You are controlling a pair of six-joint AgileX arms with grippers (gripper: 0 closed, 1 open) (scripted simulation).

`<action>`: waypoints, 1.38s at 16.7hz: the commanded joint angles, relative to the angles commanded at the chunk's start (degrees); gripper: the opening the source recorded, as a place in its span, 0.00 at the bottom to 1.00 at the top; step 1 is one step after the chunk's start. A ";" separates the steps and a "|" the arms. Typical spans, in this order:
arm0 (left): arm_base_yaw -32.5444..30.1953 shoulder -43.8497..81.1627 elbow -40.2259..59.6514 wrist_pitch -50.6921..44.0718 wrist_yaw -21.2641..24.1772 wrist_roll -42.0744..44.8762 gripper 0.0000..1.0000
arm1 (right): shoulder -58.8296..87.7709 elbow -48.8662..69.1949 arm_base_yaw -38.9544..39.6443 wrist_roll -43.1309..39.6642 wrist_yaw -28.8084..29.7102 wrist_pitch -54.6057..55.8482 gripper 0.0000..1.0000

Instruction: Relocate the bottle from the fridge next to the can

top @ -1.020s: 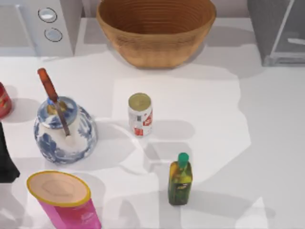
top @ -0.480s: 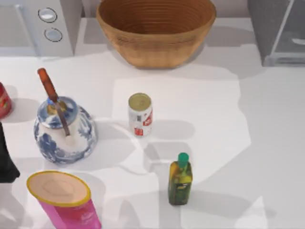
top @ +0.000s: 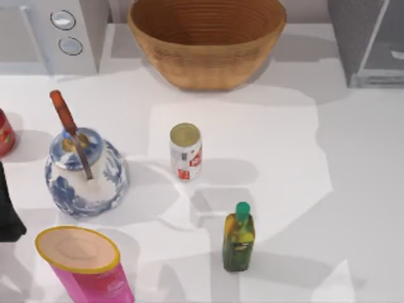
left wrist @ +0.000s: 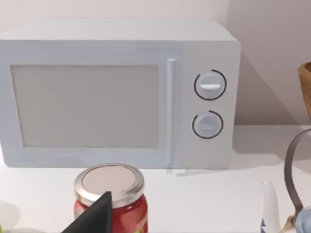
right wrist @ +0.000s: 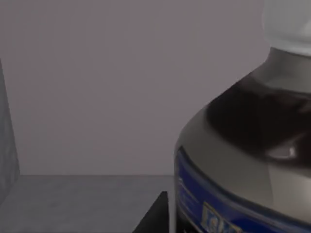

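A: Entry. Where does the bottle [right wrist: 252, 145] stand?

B: Inside the fridge [top: 366, 41], at the far right corner of the worktop [top: 353, 189]. The right wrist view has it very close: white cap, dark shoulders, blue label, with the grey inner wall and floor of the fridge behind it. It looks upright.

A: Right gripper state?

B: A dark sliver of one finger [right wrist: 154, 217] shows beside the label. Whether the fingers are apart or clamped on the bottle, I cannot tell; contact is not visible.

A: Step in hand?

B: My judgement: the reach and grasp inside the fridge. Nothing has been carried out to the worktop yet.

A: Target?

B: The can [top: 185, 151] stands upright near the middle of the worktop. Bare worktop lies to its right. The green-capped bottle [top: 238, 237] stands nearer the front, to the can's right and well apart from it. The blue-and-white pot [top: 85, 170] is to the can's left, the basket [top: 207, 41] beyond it at the far edge.

A: Left arm?

B: Parked at the left edge. The left wrist view faces the microwave [left wrist: 116, 92] and a red jar [left wrist: 111, 196]; a dark gripper tip [left wrist: 92, 218] shows, state unknown.

A: Next move calls for?

B: Likely a firm hold on the bottle's body, a level withdrawal clear of the fridge frame, then a set-down just right of the can without knocking it.
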 joint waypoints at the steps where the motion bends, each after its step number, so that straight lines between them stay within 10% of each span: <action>1: 0.00 0.00 0.00 0.00 0.00 0.00 1.00 | 0.00 0.00 0.00 0.00 0.00 0.00 0.00; 23: 0.00 0.00 0.00 0.00 0.00 0.00 1.00 | -7.09 1.55 -0.38 0.25 -0.22 -8.53 0.00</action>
